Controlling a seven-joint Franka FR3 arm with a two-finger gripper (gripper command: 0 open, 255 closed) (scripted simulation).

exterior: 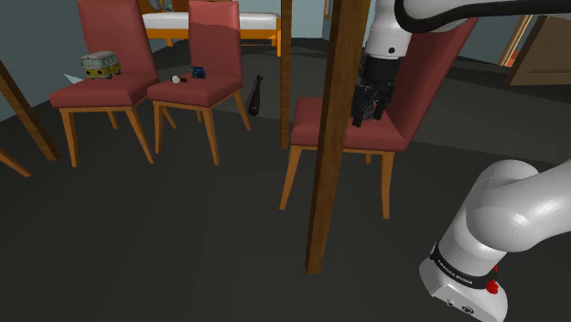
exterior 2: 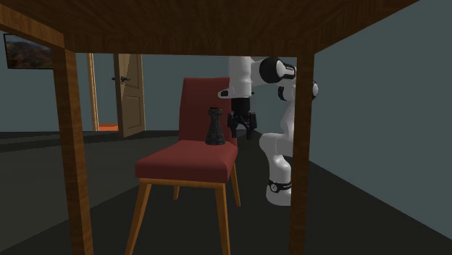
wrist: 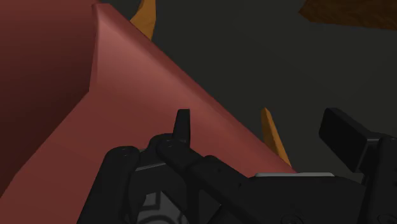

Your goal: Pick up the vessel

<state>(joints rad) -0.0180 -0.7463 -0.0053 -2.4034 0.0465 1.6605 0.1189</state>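
Hanging over the seat edge of one red chair (exterior 2: 185, 163), the single black gripper (exterior 2: 243, 130) is holding nothing. Its two fingers (wrist: 183, 124) are standing apart with nothing between them. One black vessel (exterior 2: 214, 127), shaped like a chess rook, is standing upright on that seat near the backrest. It is sitting just beside the gripper on the second exterior view's left, apart from it.

In the shoulder view one wooden post (exterior: 334, 137) is covering part of that seat. Three red chairs are showing there in all. One toy bus (exterior: 99, 64) is sitting on the far-left chair (exterior: 101, 93). Two small things, a white ball (exterior: 176, 80) and a blue-and-red piece (exterior: 197, 72), are lying on the middle chair (exterior: 206, 90). One dark bottle-shaped thing (exterior: 257, 96) is lying on the floor between the middle chair and the gripper's chair. One bed (exterior: 210, 32) with an orange frame is showing behind the chairs. One door (exterior 2: 130, 94) is showing in the second exterior view.
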